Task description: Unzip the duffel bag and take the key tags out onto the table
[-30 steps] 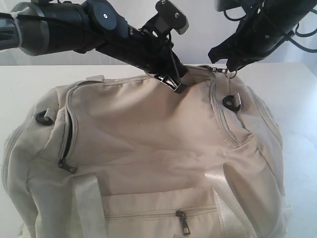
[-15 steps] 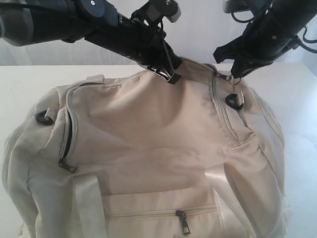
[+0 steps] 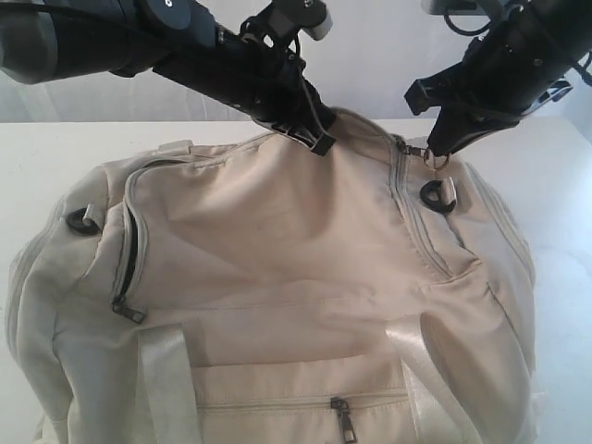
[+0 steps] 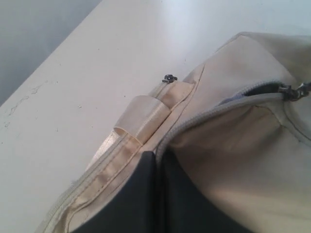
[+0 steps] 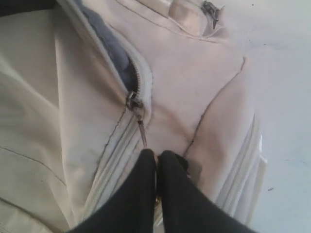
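Observation:
The cream duffel bag (image 3: 277, 259) fills the exterior view on the white table (image 3: 37, 148). My left gripper (image 3: 314, 139) is shut on a fold of bag fabric at the top ridge, beside the zipper track (image 4: 194, 121); in the left wrist view its dark fingers (image 4: 141, 194) pinch the cloth. My right gripper (image 3: 435, 151) is shut on the dark zipper pull (image 5: 142, 133), just past the slider (image 5: 133, 103). Behind the slider a short gap shows grey lining (image 5: 114, 48). The key tags are hidden.
A black D-ring (image 3: 435, 196) sits just below my right gripper, another (image 3: 81, 220) at the bag's left end. A side-pocket zipper is partly open and a front-pocket zipper is shut. Pale webbing straps (image 3: 166, 388) cross the near side.
My left gripper has lifted the fabric ridge up and slightly left. My right gripper has drawn the zipper pull a little down.

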`<state>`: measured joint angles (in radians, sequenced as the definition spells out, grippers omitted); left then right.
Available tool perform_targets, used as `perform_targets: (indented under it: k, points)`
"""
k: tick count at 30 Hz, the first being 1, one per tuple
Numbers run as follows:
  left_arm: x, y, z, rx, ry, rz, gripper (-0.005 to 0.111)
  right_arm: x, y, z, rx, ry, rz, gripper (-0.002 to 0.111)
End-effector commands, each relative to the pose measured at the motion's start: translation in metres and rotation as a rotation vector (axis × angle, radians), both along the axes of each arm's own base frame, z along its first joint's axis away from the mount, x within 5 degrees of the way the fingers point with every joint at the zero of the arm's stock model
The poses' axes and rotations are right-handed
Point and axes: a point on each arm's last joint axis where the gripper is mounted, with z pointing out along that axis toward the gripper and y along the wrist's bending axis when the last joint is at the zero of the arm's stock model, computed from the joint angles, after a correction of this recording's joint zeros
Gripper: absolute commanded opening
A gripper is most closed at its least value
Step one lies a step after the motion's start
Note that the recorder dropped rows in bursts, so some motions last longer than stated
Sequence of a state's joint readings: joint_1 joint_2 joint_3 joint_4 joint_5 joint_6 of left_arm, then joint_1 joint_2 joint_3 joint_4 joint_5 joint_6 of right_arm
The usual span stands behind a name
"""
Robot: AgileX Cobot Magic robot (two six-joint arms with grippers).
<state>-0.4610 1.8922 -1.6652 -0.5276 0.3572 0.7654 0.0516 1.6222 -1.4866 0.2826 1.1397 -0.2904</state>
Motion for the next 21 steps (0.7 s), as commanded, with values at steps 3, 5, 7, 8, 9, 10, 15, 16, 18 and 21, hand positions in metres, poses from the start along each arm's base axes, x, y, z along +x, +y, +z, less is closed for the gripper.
perform_targets:
  k: [3, 5, 7, 8, 9, 10, 15, 16, 18, 21]
  points:
    - [0.003, 0.01, 0.009, -0.008, -0.03, 0.039, 0.0, -0.023, -0.006, -0.005, -0.028, 0.071, 0.024, 0.0]
    - [0.003, 0.01, 0.009, -0.012, -0.026, 0.042, 0.0, -0.028, -0.006, -0.004, -0.028, 0.068, 0.023, 0.0]
    - [0.003, 0.01, 0.008, -0.012, -0.023, 0.044, 0.0, -0.032, -0.006, -0.003, -0.028, 0.059, 0.02, 0.0]
    - [0.003, 0.01, 0.008, -0.012, -0.023, 0.044, 0.0, -0.034, -0.007, -0.003, -0.028, 0.053, 0.018, 0.0]
    - [0.003, 0.01, 0.008, -0.012, -0.023, 0.044, 0.0, -0.037, -0.007, -0.002, -0.028, 0.048, 0.018, 0.0]
    - [0.003, 0.01, 0.008, -0.011, -0.019, 0.041, 0.0, -0.039, -0.007, -0.002, -0.028, 0.048, 0.018, 0.0]
    - [-0.005, 0.008, 0.002, 0.066, 0.011, -0.067, 0.005, -0.036, -0.008, -0.01, -0.028, 0.0, -0.007, 0.0]
    - [-0.009, 0.005, 0.001, 0.098, 0.001, -0.117, 0.017, -0.036, -0.008, -0.015, -0.027, -0.004, -0.013, 0.0]
    - [-0.013, -0.002, 0.001, 0.102, 0.002, -0.141, 0.047, -0.035, -0.008, -0.022, -0.025, -0.016, -0.027, 0.0]
    - [-0.021, -0.025, 0.006, 0.09, -0.098, -0.165, 0.068, -0.034, -0.005, -0.03, 0.028, -0.021, -0.049, 0.0]
